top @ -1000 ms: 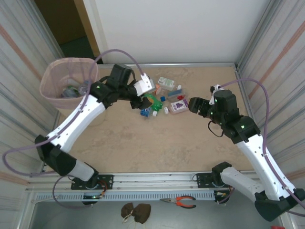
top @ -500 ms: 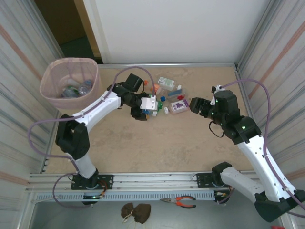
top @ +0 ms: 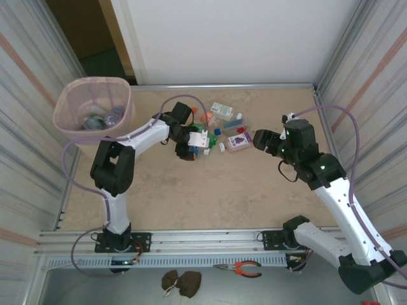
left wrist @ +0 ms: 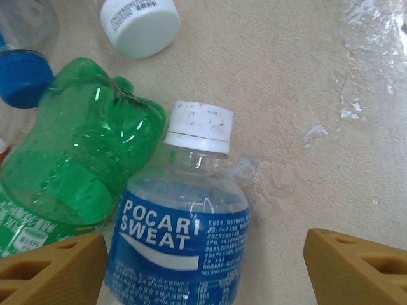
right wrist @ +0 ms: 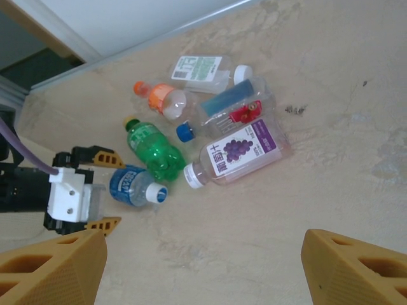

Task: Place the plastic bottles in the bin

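Top view: bin (top: 68,96) at far left, a few bottles (top: 102,119) inside. More lie in a loose pile (top: 227,124) on the far side of the bench (top: 222,190). Left tool (top: 193,146) is at the pile's near-left edge, right tool (top: 256,139) near its right.
Left wrist: fingers (left wrist: 54,267) apart, straddling the blue-label bottle (left wrist: 184,241), which lies against the green bottle (left wrist: 76,159).
Right wrist: fingers (right wrist: 54,264) apart, nothing between them.

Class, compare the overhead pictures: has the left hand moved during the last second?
Yes. The left hand moved toward the near edge of the table, ending level with the purple-label bottle.
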Motion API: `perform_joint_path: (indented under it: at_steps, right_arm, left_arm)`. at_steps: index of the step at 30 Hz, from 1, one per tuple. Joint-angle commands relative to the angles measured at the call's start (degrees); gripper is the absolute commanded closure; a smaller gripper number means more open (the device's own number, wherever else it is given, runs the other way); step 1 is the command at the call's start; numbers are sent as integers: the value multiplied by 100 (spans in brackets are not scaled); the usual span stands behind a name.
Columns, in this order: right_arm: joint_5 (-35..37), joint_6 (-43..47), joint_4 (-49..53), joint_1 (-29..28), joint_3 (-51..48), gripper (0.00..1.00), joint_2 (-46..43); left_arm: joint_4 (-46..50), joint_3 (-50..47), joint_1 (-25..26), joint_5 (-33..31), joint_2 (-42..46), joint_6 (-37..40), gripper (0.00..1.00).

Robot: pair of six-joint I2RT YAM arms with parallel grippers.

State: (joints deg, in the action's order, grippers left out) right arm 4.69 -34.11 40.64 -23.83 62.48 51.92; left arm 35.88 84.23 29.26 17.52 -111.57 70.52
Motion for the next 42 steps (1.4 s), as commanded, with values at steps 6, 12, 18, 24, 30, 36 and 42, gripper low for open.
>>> perform_joint_path:
  at_steps: [6, 12, 18, 24, 30, 36, 42]
  right_arm:
    - [-54, -74, -161, 154, -198, 21, 28]
    - [-99, -87, -180, 208, -288, 21, -13]
    - [-142, -96, -197, 255, -384, 20, -97]
    - [-187, -96, -197, 338, -458, 20, -221]
    - [-246, -96, -189, 379, -469, 20, -318]
    - [-275, -133, -129, 382, -442, 20, -437]
    - [-293, -208, -46, 387, -418, 21, -660]
  left_arm:
    - [-212, 138, -3, 10, -291, 107, 19]
    - [-140, 195, -8, -91, -522, 129, 20]
    - [-51, 182, -8, -103, -624, 67, 22]
    - [94, 172, -8, -130, -579, 19, 30]
    - [178, 113, 22, -31, -247, -143, 35]
    - [200, -11, 106, 119, 342, -372, 36]
    - [169, -151, 110, 551, 1105, -831, 37]
